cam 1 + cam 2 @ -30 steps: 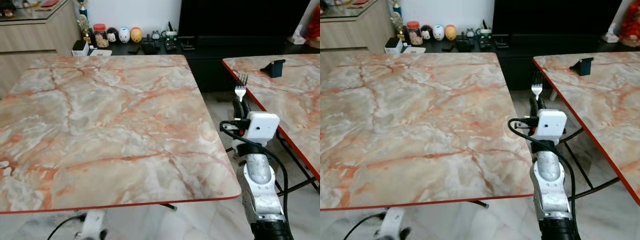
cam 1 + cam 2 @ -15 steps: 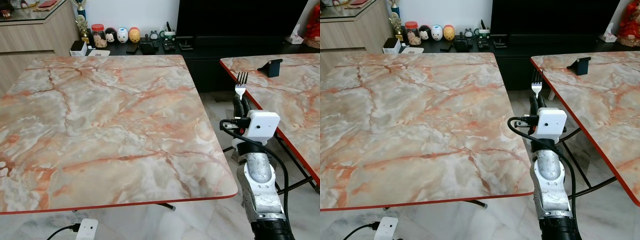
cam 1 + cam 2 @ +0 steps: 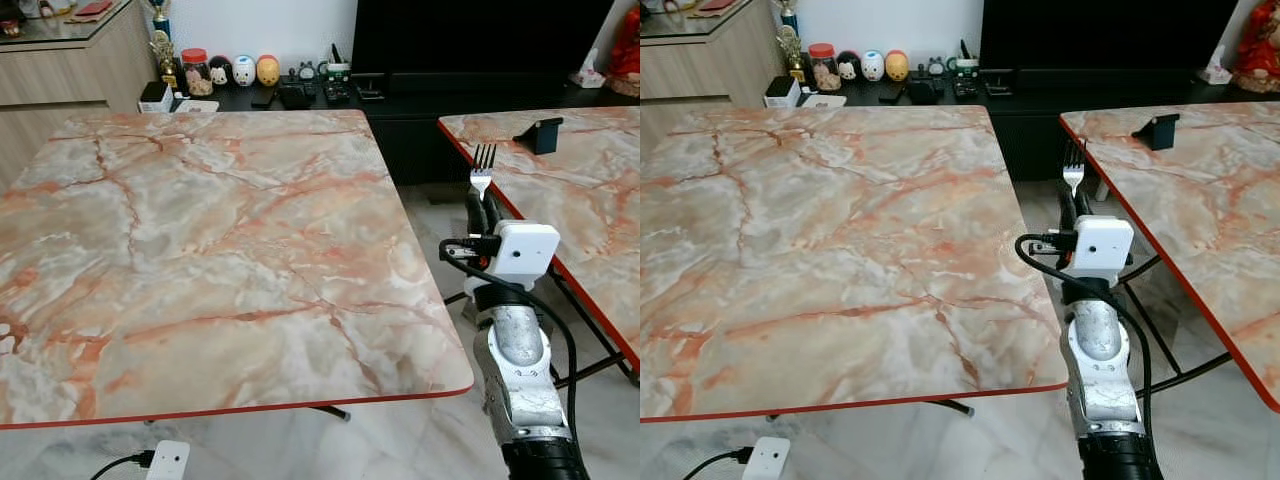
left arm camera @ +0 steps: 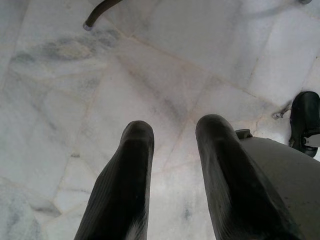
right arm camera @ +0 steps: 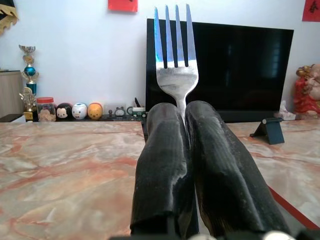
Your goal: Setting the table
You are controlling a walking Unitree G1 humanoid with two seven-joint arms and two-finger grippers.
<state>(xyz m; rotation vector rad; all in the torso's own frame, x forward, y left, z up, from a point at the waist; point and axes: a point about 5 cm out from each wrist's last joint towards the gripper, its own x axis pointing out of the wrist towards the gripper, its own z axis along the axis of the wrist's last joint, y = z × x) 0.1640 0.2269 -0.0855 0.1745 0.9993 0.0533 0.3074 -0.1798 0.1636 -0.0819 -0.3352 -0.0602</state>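
You're holding the right arm raised, left arm hanging low.
Right gripper (image 5: 184,112) is pinching a fork (image 5: 174,55) upright, tines up; left gripper (image 4: 172,135) is pointing floorward, fingers (image 4: 132,165) parted.

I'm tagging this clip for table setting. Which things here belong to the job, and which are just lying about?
Belongs to the job:
- fork, tines up, clamped in the right gripper
- near marble table

Just lying about:
- black phone stand on the second table
- figurines and jar on the dark cabinet
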